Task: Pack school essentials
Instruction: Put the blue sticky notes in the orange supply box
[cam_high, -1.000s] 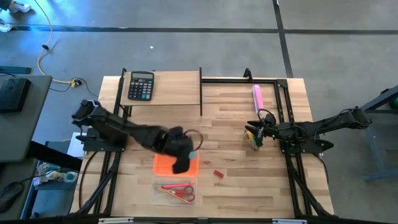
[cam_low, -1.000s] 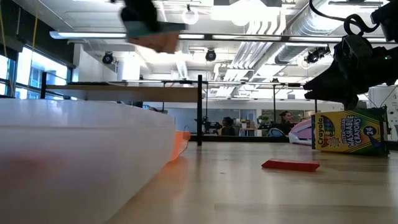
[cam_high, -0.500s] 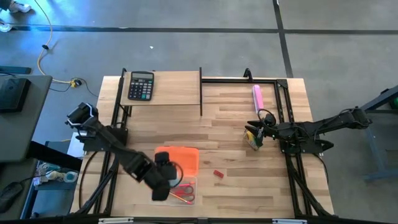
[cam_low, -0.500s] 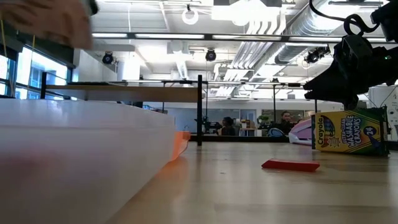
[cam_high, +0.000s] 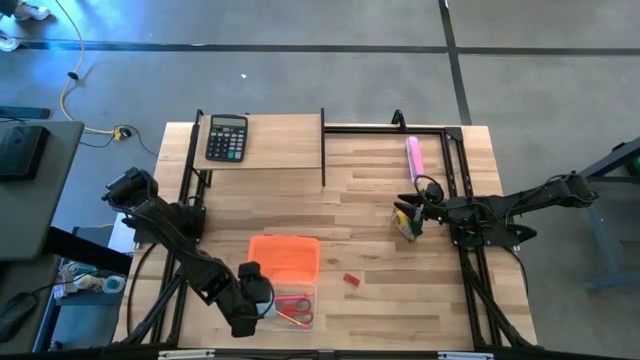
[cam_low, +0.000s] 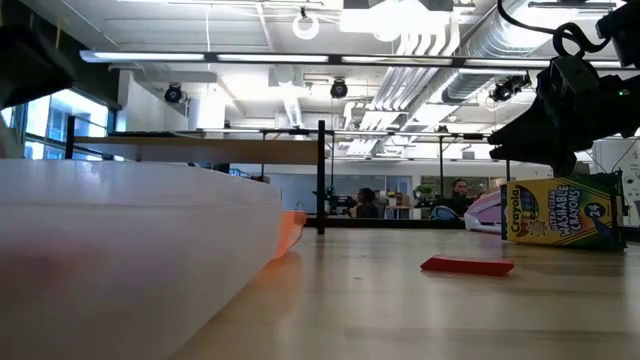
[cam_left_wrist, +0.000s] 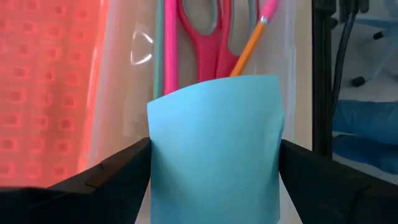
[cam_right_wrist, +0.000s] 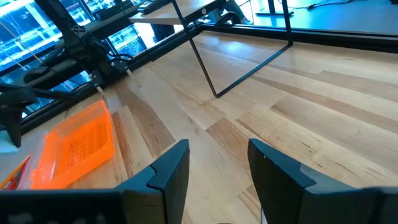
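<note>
Two dark fingers of the left claw (cam_left_wrist: 214, 180) grip the light-blue notepad (cam_left_wrist: 214, 149) between them — just above the red-handled scissors (cam_left_wrist: 214, 31).

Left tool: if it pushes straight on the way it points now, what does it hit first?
Probably the clear bin. The left tool, shut on the light-blue notepad, points at the red-handled scissors and pencil lying inside. Depth is unclear, so the notepad's edge would likely touch them first.

Only readable print we can spot is on the yellow-and-green cardboard crayon box (cam_low: 562, 213) standing on the worktop: "Crayola", "Washable Crayons" and a "24" in the corner. The black calculator's keys (cam_high: 226, 138) are too small for us to read.
</note>
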